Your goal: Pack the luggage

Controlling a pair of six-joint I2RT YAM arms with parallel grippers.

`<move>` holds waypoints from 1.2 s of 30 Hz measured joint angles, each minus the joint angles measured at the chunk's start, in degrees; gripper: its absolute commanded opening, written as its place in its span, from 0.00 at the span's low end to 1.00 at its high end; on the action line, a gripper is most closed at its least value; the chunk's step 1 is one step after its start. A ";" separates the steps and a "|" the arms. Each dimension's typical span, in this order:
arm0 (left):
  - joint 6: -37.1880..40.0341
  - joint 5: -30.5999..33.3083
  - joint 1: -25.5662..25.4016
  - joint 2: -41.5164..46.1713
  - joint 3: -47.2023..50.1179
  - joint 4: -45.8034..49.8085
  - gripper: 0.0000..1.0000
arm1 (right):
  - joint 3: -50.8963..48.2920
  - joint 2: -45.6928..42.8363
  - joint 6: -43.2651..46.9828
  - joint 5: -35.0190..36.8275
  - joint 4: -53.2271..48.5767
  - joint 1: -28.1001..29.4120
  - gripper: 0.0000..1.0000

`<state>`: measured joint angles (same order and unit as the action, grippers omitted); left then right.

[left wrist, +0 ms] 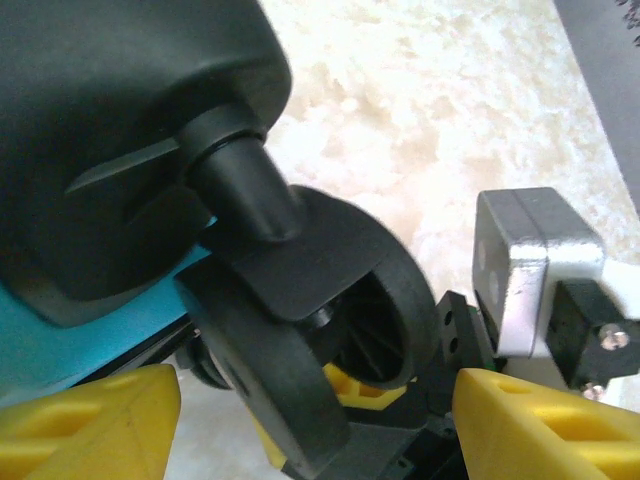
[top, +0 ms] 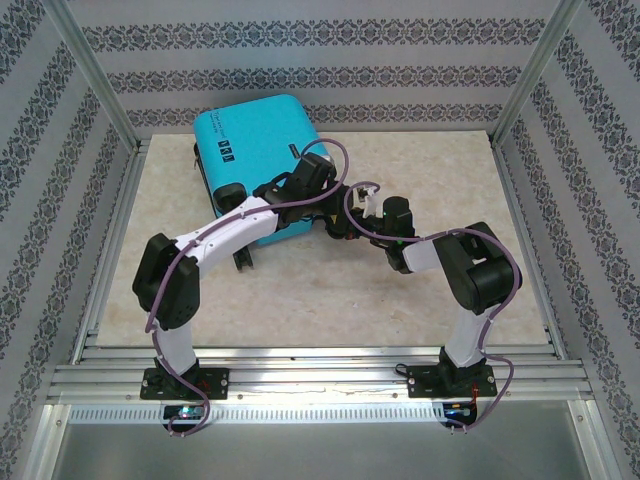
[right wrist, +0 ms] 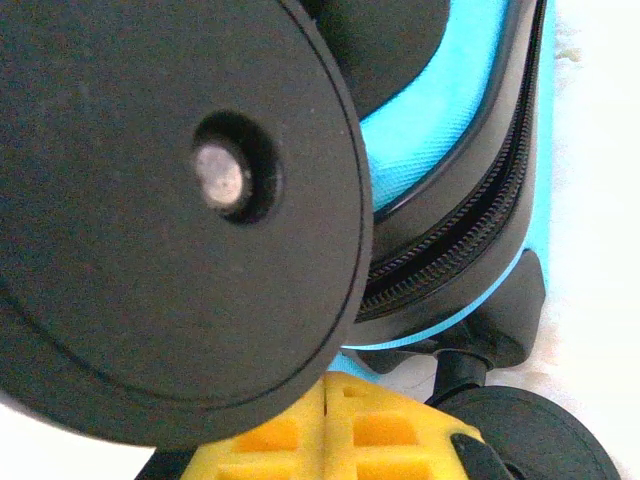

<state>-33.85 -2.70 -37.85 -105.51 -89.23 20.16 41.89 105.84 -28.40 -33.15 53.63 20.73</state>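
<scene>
The luggage [top: 250, 140] is a turquoise hard-shell suitcase lying closed and flat at the back left of the table. My left gripper [top: 328, 203] is at its near right corner, open, with a black caster wheel [left wrist: 300, 330] between the yellow fingers [left wrist: 90, 420] and not pinched. My right gripper [top: 350, 215] comes in from the right at the same corner. Its yellow pads [right wrist: 330, 435] are pressed together just under a large black wheel [right wrist: 170, 210]. The black zipper band [right wrist: 460, 240] runs beside that wheel. Another wheel [top: 245, 262] sticks out at the near left corner.
The beige table top [top: 420, 290] is framed by aluminium rails and patterned walls. The right gripper's metal block [left wrist: 540, 260] sits close to the left gripper's right finger. A second wheel [right wrist: 540, 430] shows at the lower right of the right wrist view.
</scene>
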 measured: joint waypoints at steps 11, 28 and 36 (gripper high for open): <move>-1.18 0.31 -0.63 -3.06 -2.97 -2.05 0.74 | 0.00 0.00 -0.31 0.07 -0.04 -0.17 0.00; -3.61 4.68 -0.87 -4.98 -3.72 -1.22 0.32 | 0.11 0.09 -0.22 -0.55 1.11 -0.72 0.00; -7.45 4.68 -0.61 -3.76 -2.23 -2.27 0.16 | 0.48 0.42 -0.22 -0.39 1.53 -0.72 0.00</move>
<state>-41.30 1.98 -38.46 -109.27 -91.46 17.89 42.37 106.26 -28.62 -33.54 55.16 20.01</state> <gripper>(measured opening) 0.268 0.048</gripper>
